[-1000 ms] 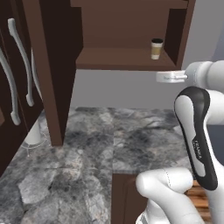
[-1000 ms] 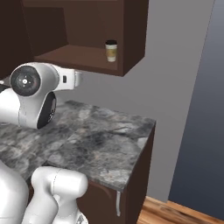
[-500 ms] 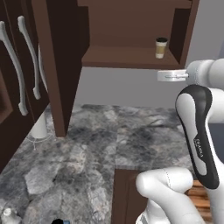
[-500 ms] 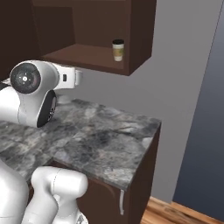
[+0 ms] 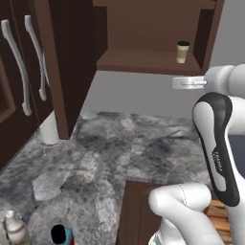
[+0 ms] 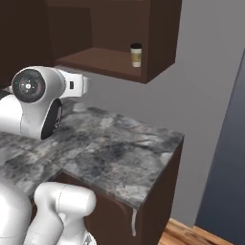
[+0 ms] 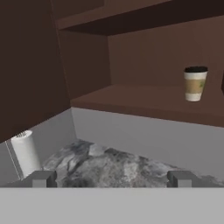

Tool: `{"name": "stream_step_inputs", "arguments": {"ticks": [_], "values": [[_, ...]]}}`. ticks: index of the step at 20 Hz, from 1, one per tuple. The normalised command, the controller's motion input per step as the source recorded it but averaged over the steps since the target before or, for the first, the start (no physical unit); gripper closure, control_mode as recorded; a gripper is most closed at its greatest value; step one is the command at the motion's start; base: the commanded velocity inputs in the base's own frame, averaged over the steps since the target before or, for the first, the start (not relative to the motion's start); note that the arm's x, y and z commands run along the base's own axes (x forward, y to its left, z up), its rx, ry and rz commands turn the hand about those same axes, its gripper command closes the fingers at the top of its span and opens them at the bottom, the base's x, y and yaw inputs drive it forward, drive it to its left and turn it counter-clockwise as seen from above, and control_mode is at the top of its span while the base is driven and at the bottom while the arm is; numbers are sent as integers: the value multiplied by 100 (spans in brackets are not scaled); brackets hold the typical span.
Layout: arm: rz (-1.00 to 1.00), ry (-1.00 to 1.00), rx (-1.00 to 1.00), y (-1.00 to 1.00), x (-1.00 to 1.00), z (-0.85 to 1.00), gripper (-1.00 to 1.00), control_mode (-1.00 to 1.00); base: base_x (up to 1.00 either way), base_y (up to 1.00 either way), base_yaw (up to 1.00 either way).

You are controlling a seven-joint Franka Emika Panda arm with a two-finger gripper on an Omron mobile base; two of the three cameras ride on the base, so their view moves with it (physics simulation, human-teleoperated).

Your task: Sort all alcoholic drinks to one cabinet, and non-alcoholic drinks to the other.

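We have one coffee cup [image 7: 194, 83] standing upright on the open cabinet's shelf [image 5: 143, 62], at two o'clock in the hand view, and our gripper [image 7: 112, 178] is spread wide and empty. The two bottles, pale [image 5: 14, 228] and blue [image 5: 61, 235], stand on the counter [image 5: 119, 153] at seven o'clock from the left base, so we should lower the hand there and centre the jaws on one upright body before closing.

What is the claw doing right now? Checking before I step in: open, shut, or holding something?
Claw: open, holding nothing; the cup stands apart on the cabinet shelf.
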Motion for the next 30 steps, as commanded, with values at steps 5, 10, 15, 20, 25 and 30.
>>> {"name": "stream_step_inputs", "arguments": {"ticks": [5, 10, 15, 20, 25, 30], "values": [[0, 0, 0, 0, 0, 0, -100, 100, -53, -26, 25], [0, 0, 0, 0, 0, 0, -100, 100, -56, -22, 27], [0, 0, 0, 0, 0, 0, -100, 100, -37, 5, 36], [0, 0, 0, 0, 0, 0, -100, 100, -23, 28, 38], [0, 0, 0, 0, 0, 0, -100, 100, -21, 27, 36], [0, 0, 0, 0, 0, 0, -100, 100, -24, 26, 35]]}}
